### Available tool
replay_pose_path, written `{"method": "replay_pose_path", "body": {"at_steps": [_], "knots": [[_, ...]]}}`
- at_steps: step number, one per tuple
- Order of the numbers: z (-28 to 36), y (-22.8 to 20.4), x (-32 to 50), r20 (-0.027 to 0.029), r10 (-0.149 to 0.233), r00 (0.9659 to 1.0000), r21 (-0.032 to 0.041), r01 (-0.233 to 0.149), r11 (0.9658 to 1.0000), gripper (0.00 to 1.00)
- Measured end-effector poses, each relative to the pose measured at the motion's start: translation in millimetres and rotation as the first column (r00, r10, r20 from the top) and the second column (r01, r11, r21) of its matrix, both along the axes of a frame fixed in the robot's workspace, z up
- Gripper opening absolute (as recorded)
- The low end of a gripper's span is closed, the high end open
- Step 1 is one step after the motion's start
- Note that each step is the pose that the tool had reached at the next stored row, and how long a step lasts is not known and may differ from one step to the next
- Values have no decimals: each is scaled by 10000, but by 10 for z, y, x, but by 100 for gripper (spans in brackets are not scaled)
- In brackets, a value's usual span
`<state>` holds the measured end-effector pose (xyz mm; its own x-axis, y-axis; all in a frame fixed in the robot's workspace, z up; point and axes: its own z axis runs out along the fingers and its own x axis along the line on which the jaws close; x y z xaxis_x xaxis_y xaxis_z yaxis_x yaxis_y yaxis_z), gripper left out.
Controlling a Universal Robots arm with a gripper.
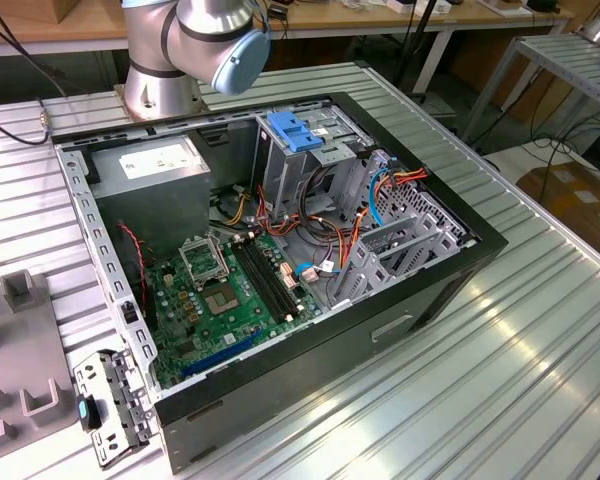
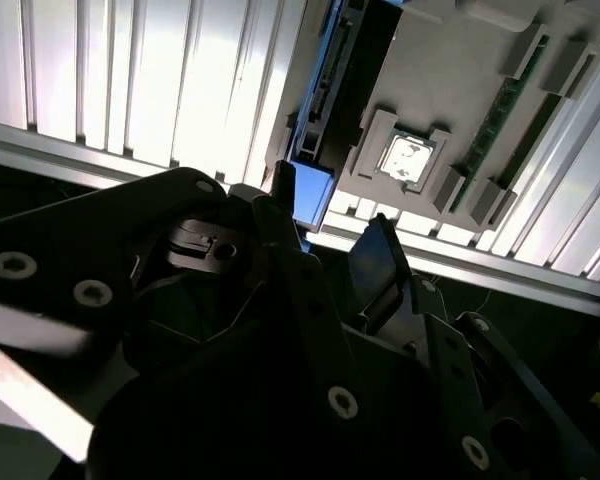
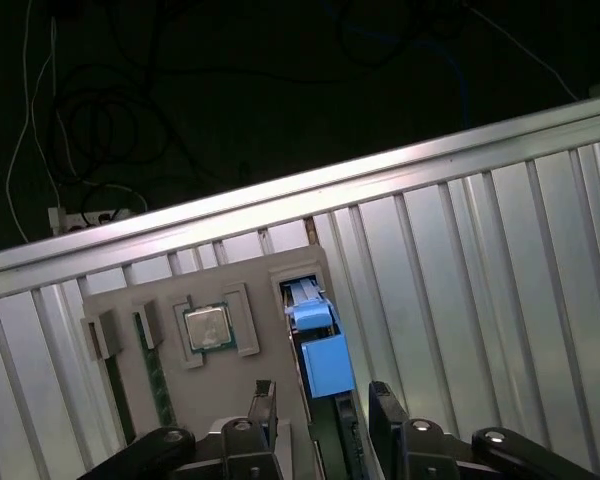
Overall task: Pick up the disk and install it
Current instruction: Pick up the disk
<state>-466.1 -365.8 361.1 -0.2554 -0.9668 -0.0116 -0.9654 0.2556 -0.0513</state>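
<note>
Now, claw (image 3: 323, 395): open, your two fingers (image 3: 263, 415) apart, framing the disk.
Disk (image 3: 320, 345): one, on edge in the grey tray's (image 3: 240, 275) slot.
Case (image 1: 280, 410): one, open, 6 o'clock from arm base (image 1: 160, 90), exterior view.

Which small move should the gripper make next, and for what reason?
Probably lower straight down a little. In the first wrist view the open gripper hangs over the flat disk with blue plastic side rails, standing on edge in the grey holder tray; its fingers flank the disk without touching it.
</note>
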Motion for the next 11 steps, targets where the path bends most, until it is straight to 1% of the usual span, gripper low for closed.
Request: {"method": "replay_pose_path", "body": {"at_steps": [11], "knots": [[-1,0,0,0,0,10000,0,0,10000,50]]}}
